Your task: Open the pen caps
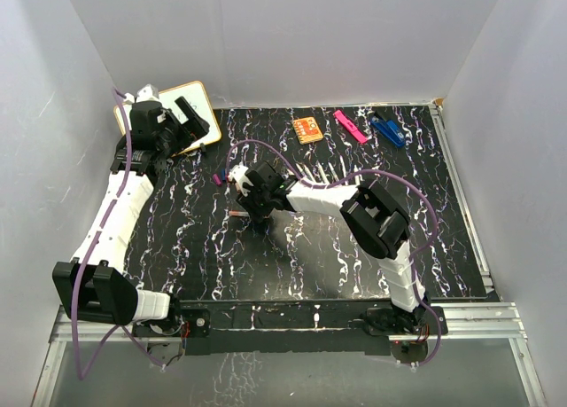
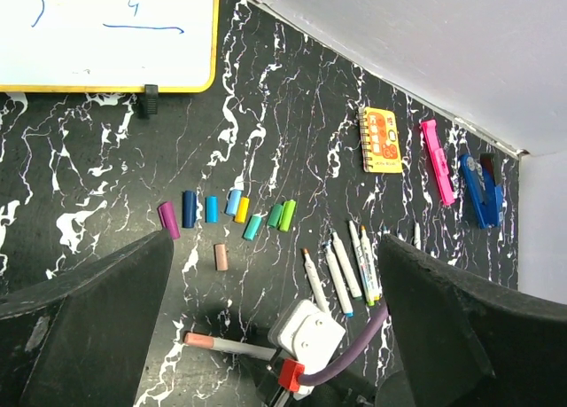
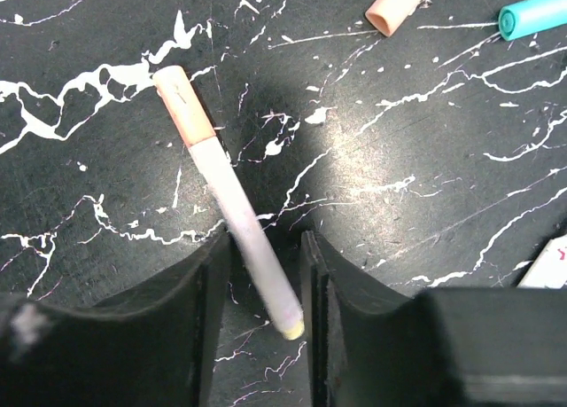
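A pale-barrelled pen (image 3: 239,212) with a salmon cap (image 3: 183,105) lies on the black marbled table. My right gripper (image 3: 264,283) is low over it, jaws open on either side of the barrel's rear end; it also shows in the top view (image 1: 251,207). In the left wrist view the pen (image 2: 229,344) lies below a row of loose caps (image 2: 233,203), from magenta (image 2: 168,219) to green (image 2: 287,215), with a salmon cap (image 2: 221,256) apart. Several uncapped pens (image 2: 341,265) lie to the right. My left gripper (image 2: 275,247) hangs high, wide open and empty.
A yellow-framed whiteboard (image 2: 106,35) lies at the back left, under the left gripper (image 1: 190,114). An orange notepad (image 1: 307,129), a bright-pink bar (image 1: 349,126) and a dark-blue clip-like object (image 1: 387,129) lie at the back. White walls close in three sides.
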Available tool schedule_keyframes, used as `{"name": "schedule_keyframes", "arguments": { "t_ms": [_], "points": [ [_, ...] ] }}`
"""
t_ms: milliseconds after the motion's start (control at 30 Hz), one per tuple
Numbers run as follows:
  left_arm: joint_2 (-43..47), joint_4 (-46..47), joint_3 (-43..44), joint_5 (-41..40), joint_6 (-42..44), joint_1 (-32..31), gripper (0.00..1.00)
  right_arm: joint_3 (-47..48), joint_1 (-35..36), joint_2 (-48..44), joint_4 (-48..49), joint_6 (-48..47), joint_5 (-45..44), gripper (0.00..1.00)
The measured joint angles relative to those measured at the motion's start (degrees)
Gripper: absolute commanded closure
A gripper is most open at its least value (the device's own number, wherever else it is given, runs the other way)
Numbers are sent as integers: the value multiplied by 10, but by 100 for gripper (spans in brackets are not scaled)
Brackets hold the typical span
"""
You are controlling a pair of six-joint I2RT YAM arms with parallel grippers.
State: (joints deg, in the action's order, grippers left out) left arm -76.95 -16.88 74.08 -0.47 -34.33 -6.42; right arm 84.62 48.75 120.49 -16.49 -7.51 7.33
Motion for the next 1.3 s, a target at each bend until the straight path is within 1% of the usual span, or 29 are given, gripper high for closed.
{"name": "schedule_keyframes", "arguments": {
  "t_ms": [133,233,267,433,533,633,733,833,933,1100,1300],
  "points": [
    [0,2,0,1,-4,0,2,-2,0,0,2,0,-5,82],
    [-5,1,0,1,-4,1,2,-8,0,-2,9,-1,-7,98],
    [-7,1,0,1,-4,2,2,-11,0,-4,11,-2,-9,100],
    [-41,2,7,21,-5,4,3,-40,0,-25,19,1,-17,100],
    [-73,2,16,46,-8,5,6,-68,-3,-49,16,10,-21,100],
    [-103,8,24,90,-12,6,13,-95,-10,-88,13,27,-23,100],
    [-132,28,24,155,-24,6,20,-97,-28,-133,18,45,-29,100],
    [-157,53,24,216,-39,3,21,-97,-50,-175,28,64,-31,100],
    [-174,69,24,249,-50,-9,21,-90,-73,-198,35,83,-32,100],
    [-175,96,10,276,-70,-45,22,-85,-100,-206,37,113,-33,100],
    [-179,117,9,284,-84,-74,23,-85,-103,-207,37,137,-33,100]
  ]
}}
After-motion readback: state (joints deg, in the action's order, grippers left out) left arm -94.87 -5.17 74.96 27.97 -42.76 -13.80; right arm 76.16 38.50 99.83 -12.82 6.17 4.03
